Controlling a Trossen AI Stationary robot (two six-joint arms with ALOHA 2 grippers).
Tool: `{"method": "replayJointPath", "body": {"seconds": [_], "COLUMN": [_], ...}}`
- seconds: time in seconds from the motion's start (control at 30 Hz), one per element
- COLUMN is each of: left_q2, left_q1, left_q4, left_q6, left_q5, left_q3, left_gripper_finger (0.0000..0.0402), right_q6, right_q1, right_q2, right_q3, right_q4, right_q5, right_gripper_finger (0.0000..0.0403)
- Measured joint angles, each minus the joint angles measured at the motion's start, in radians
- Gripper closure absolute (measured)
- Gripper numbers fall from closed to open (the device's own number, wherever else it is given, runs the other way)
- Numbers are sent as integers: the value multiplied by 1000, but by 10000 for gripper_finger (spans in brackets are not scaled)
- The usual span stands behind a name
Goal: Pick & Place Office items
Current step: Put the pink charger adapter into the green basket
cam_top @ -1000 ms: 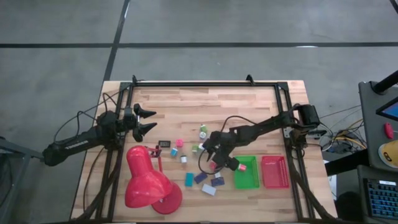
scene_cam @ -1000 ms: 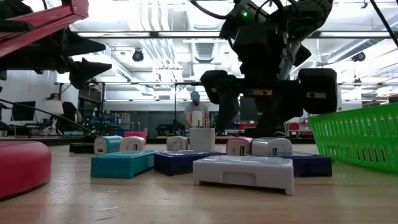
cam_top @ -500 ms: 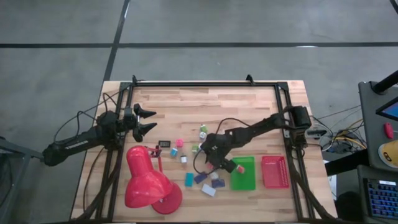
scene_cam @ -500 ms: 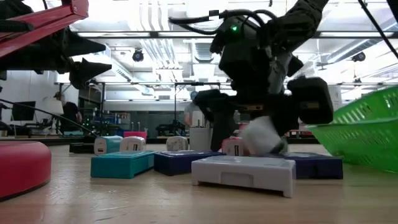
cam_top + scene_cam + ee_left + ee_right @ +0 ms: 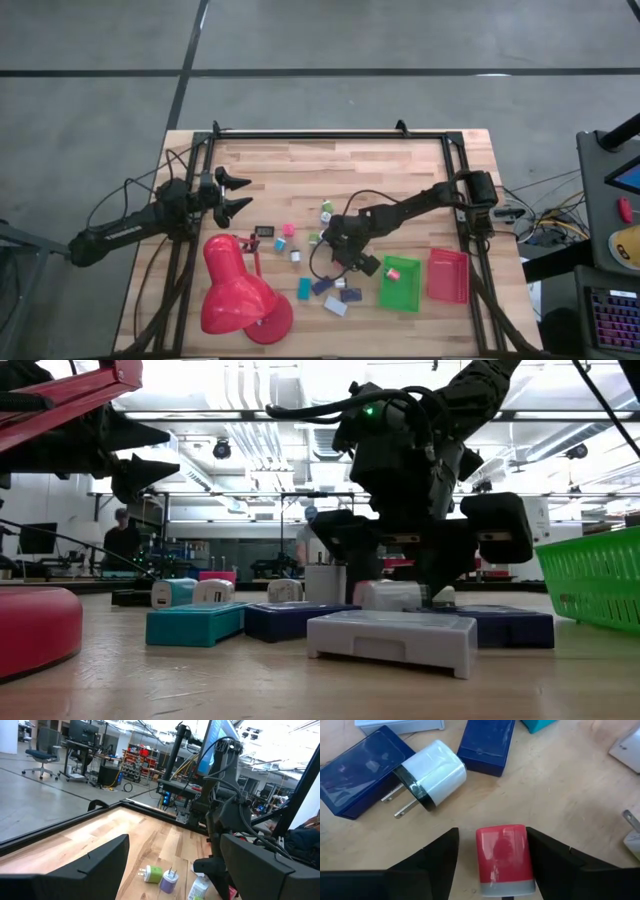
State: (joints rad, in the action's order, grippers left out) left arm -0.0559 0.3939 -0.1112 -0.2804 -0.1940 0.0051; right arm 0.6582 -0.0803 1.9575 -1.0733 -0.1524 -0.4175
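Several small office items, chargers and flat blocks in pink, green, white, teal and dark blue, lie on the wooden table around its middle (image 5: 300, 260). My right gripper (image 5: 492, 834) (image 5: 352, 268) points slanting down, open, with a red charger (image 5: 504, 857) lying between its fingers. One finger is clearly apart from the charger and the other is right beside it. A white charger (image 5: 437, 770) lies on its side just beyond, between two dark blue blocks (image 5: 362, 770) (image 5: 487, 742). My left gripper (image 5: 243, 193) (image 5: 172, 847) waits open and level at the table's left. My right gripper comes at the red charger slanting down from above, one finger on each side. One finger (image 5: 545, 855) stands right against the charger's side (image 5: 522, 855); I cannot tell whether it touches. The charger rests on the table.
A green tray (image 5: 400, 295) with a pink piece (image 5: 393, 273) in it and a red tray (image 5: 447, 278) lie askew to the right of my right gripper. A big red desk lamp (image 5: 235, 290) stands near left. A white flat block (image 5: 390, 640) lies nearest the front edge.
My right gripper has sunk toward the table over the red charger. The white charger was knocked up and over and now lies on its side. The green tray tipped up at one side, settled again, and now lies turned and shifted right; the red tray has turned too.
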Motion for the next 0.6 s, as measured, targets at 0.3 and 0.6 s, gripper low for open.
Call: {"method": "replayJointPath", "body": {"seconds": [0.3,0.6], "left_q2": [0,0], "left_q1": [0,0], "left_q4": [0,0], "left_q6": [0,0], "left_q5": [0,0], "left_q3": [0,0], "left_gripper_finger": [82,82], "right_q6": [-1,31], "right_q1": [0,1], "right_q2": [-1,-3], "right_q3": [0,-29], "right_q4": [0,-1], "right_q5": [12,108], "right_gripper_finger": [223,262]}}
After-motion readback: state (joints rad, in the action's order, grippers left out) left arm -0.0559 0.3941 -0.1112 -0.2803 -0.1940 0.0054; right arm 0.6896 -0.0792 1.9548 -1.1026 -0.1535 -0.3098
